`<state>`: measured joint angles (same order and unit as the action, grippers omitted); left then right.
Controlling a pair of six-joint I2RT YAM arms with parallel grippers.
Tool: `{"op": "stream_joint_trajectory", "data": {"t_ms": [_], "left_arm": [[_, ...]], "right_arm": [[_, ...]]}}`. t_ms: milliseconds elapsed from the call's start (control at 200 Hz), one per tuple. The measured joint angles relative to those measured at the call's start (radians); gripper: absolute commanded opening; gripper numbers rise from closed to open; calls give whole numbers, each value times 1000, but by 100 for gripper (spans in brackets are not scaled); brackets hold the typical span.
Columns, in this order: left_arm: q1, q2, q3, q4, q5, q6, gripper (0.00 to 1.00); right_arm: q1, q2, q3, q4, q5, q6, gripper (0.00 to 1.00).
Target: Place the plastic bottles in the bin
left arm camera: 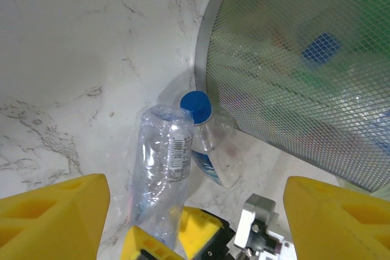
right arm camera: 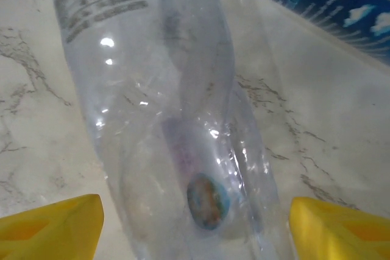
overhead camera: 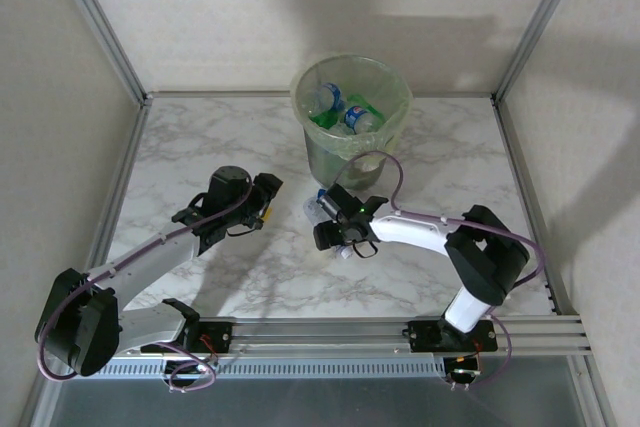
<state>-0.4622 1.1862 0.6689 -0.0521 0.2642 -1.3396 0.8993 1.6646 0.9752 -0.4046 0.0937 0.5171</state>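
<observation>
Two bottles lie on the worktop (overhead camera: 200,147) at the near foot of the bin (overhead camera: 352,152): a crumpled clear bottle (right arm camera: 164,108) and, touching it on the bin side, a blue-capped bottle (left arm camera: 204,144). Other plastic bottles (overhead camera: 340,112) sit inside the bin.

Right end effector (overhead camera: 338,225) straddles the clear bottle mid-body, pads at its flanks; cannot tell if they press.

Left end effector (overhead camera: 262,199), left of the bin's foot, gapes wide, empty.

Judgement: clear bottle empty, light, thin-walled, slick; will buckle. Grip across the body, gently.
</observation>
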Motion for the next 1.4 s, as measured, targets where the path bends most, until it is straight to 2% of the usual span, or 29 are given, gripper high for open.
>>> {"op": "stream_joint_trajectory", "data": {"t_ms": [80,275,446,711,1127,1397], "left_arm": [[0,0,0,0,0,0,75],[1,0,-1,0,-3,0,75],[9,-8,-12,-4,-7,0,75],[14,-28,-12,-5,-19,1,75],[27,-31,43,-56,-51,56,75],[22,2,177,-137,-97,130,75]], "right_arm": [[0,15,13,0,10,-8,68],[13,51,36,-1,31,-10,71],[53,79,47,-15,47,-10,60],[129,72,111,-77,101,4,55],[277,-92,354,-292,255,77,52],[283,-193,562,-429,367,87,55]]}}
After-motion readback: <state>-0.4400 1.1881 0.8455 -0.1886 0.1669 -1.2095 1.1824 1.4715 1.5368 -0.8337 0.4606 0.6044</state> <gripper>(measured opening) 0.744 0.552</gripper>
